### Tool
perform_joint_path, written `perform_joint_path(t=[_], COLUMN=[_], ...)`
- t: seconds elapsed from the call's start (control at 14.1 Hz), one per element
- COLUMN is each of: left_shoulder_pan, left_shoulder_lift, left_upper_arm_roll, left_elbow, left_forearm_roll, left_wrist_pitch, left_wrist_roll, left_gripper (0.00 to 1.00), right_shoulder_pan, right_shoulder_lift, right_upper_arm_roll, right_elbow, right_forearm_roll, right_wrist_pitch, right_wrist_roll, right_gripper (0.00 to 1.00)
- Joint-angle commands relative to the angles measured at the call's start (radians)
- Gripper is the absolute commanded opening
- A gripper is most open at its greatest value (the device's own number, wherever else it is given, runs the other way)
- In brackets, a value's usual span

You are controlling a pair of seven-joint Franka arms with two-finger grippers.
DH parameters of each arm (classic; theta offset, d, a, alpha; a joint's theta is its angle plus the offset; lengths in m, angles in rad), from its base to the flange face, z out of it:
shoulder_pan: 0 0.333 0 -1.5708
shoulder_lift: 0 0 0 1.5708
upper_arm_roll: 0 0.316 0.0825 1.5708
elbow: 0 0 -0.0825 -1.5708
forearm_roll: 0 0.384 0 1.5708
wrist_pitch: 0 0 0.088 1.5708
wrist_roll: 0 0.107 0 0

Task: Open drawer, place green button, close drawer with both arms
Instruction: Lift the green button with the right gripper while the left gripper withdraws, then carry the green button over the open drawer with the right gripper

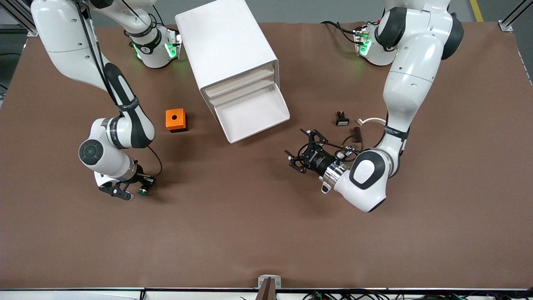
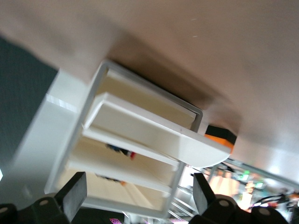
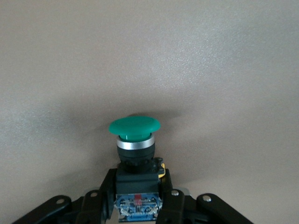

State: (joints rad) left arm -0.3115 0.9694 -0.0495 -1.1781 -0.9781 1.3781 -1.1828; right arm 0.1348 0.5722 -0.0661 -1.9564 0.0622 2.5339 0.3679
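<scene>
Right wrist view shows you the button clamped by its black-and-blue body between the right pincer's fingers, green cap pointing away from the wrist, with bare brown bench around it. In the front view that pincer sits low at the right arm's end of the bench, nearer the front camera than the orange box; you can't tell there whether the button is lifted off the surface. The drawer is already pulled out of the white cabinet and looks bare inside, so opening seems done and you are in the placing step. Your left pincer is spread wide, gripping nothing, well above the bench near the drawer's front, waiting. Next, you'd likely carry the button up over the open tray and release it inside, then push the drawer shut.
</scene>
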Motion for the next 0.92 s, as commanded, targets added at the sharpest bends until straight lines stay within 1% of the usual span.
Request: perform_joint_path(t=[0.0,0.07,0.28,0.43,0.57,0.64,0.85], left_shoulder_pan=[-0.006,-0.006,-0.009,-0.006,-0.011,-0.012,-0.018], left_shoulder_lift=[-0.084,-0.107,-0.171,-0.21,-0.253,-0.276,-0.294], left_upper_arm_roll=[0.045,0.074,0.128,0.129,0.126,0.125,0.122], left_elbow=[-0.015,-0.015,-0.02,-0.023,-0.029,-0.04,-0.054], left_forearm_roll=[0.081,0.084,0.104,0.166,0.232,0.26,0.282], left_wrist_pitch=[0.007,0.018,0.059,0.078,0.096,0.126,0.15], left_wrist_roll=[0.242,0.343,0.589,0.626,0.628,0.628,0.629], left_gripper=[1.0,1.0,1.0,1.0,1.0,1.0,1.0], right_shoulder_pan=[0.005,0.008,0.046,0.089,0.139,0.176,0.274], right_shoulder_lift=[-0.005,-0.012,-0.047,-0.083,-0.107,-0.126,-0.176], right_upper_arm_roll=[0.0,0.002,0.003,0.005,0.006,0.006,0.011], right_elbow=[0.011,0.031,0.08,0.096,0.099,0.094,0.093], right_forearm_roll=[-0.009,-0.009,-0.009,-0.007,0.001,0.004,0.011], right_wrist_pitch=[-0.036,-0.073,-0.182,-0.24,-0.27,-0.274,-0.322], right_wrist_roll=[0.02,0.04,0.129,0.228,0.33,0.388,0.561], right_gripper=[0.0,0.0,0.0,0.0,0.0,0.0,0.0])
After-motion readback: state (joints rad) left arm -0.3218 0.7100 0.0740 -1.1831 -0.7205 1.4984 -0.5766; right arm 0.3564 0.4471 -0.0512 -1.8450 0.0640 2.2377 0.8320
